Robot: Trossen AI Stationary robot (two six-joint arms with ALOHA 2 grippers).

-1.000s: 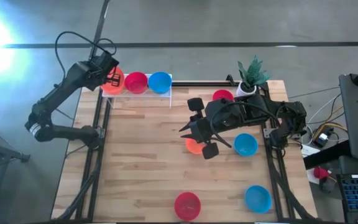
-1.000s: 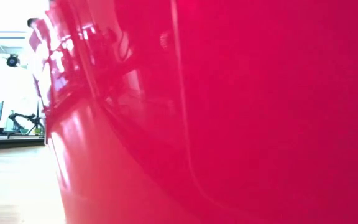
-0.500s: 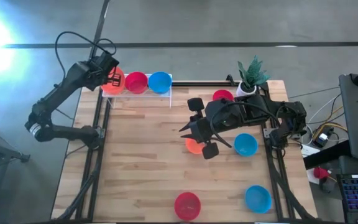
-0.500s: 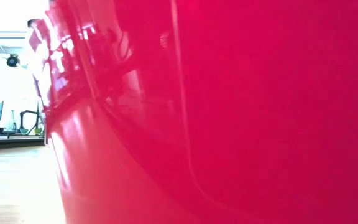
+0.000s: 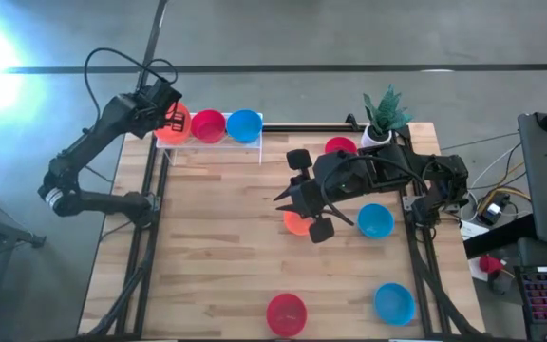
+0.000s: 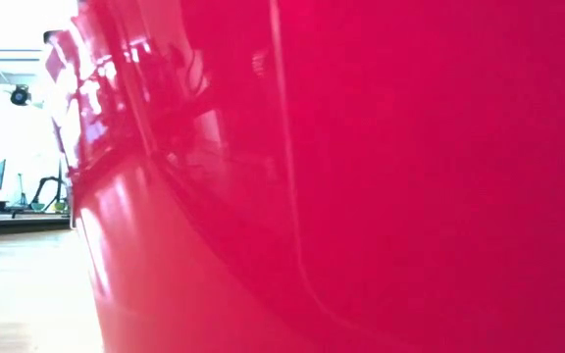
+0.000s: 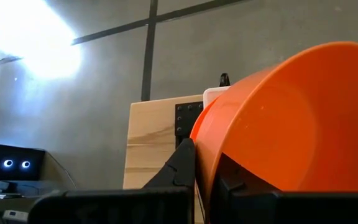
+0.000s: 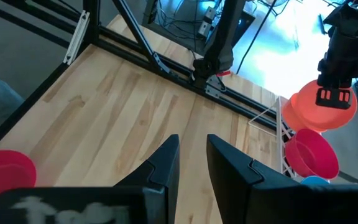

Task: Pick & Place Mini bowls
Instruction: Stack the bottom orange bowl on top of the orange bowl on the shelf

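Left gripper (image 5: pixel 173 119) sits at the far left corner of the table (image 5: pixel 216 247), fingers clamped on the rim of an orange bowl (image 7: pixel 291 124), w/ red bowl (image 5: pixel 208 125) & blue bowl (image 5: pixel 244 124) beside it in the white rack (image 5: pixel 258 142). Right gripper (image 5: pixel 292 199) hovers mid-table over another orange bowl (image 5: pixel 295 223), fingers a little apart, nothing held. We see more bowls scattered: blue (image 5: pixel 375 220), blue (image 5: pixel 394 302), red (image 5: pixel 286 313), red (image 5: pixel 339 146) near the plant pot (image 5: pixel 382 119).
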